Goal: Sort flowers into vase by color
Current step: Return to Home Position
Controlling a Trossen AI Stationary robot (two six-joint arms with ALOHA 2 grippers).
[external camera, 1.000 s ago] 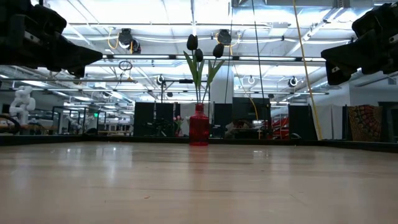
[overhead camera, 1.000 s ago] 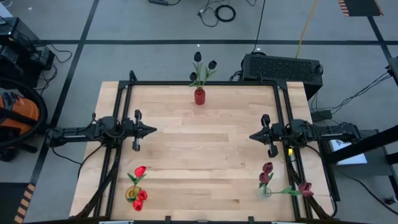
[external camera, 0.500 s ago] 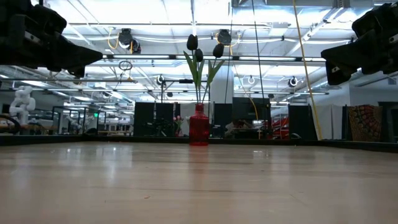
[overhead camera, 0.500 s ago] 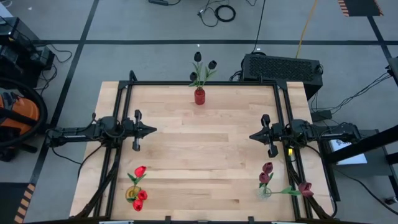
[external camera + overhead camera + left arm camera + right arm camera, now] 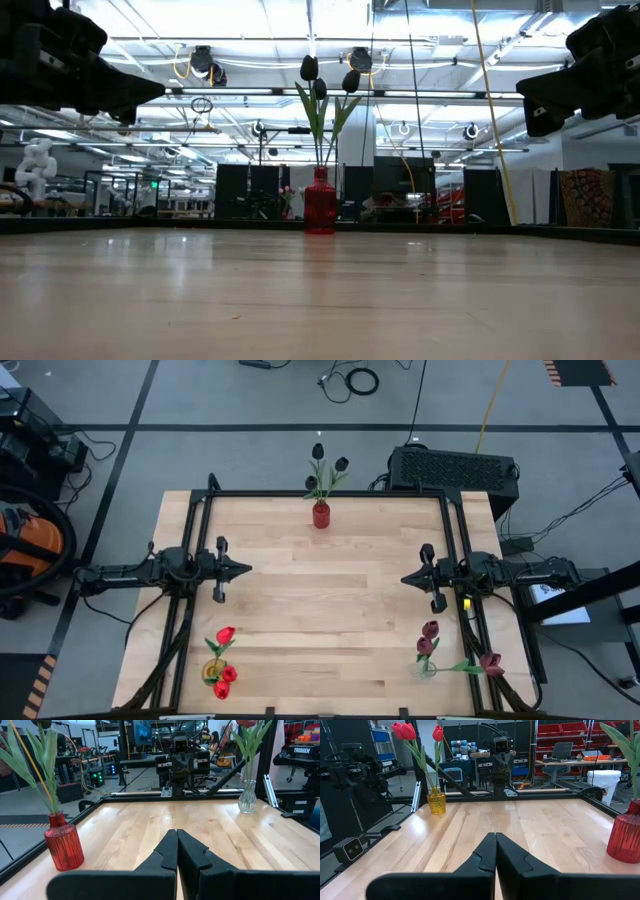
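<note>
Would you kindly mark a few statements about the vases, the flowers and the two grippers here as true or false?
1. The red vase holds the black flowers. True.
2. The red flowers stand in the clear vase. False: they stand in the yellow vase; the clear vase holds the maroon flowers.
3. The left gripper has its fingers shut on nothing. True.
4. The right gripper grips a flower stem. False: its fingers are shut and empty, well apart from every vase.
</note>
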